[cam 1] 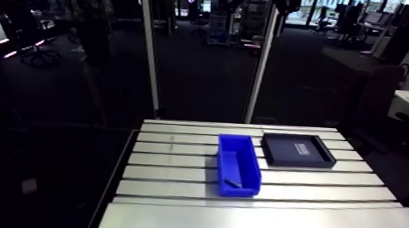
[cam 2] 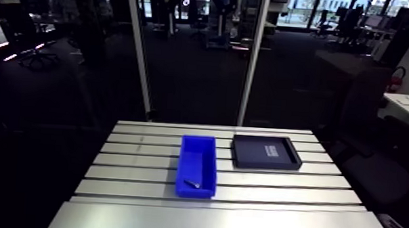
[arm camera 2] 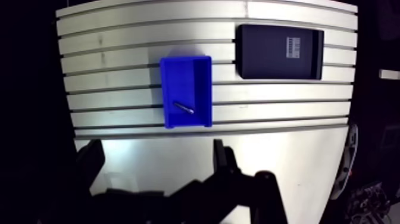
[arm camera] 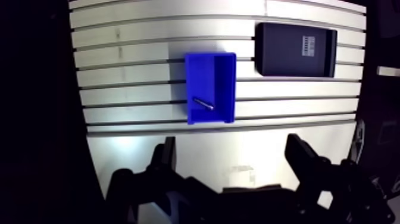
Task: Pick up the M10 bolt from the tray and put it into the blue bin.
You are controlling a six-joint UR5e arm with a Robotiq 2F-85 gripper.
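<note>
Pincer (arm camera: 231,146) is spread, holding nothing — the bolt (arm camera: 203,104) lies in the blue bin (arm camera: 205,71), not the tray (arm camera: 280,59), so the task looks finished.

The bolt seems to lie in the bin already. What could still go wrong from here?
1. The bolt lies in the blue bin, at the end nearer the pincer. If the open pincer descends carelessly, it might knock the bin along the table.
2. The tray shows only a pale label. Another pick there would likely shut the pincer on nothing.
</note>
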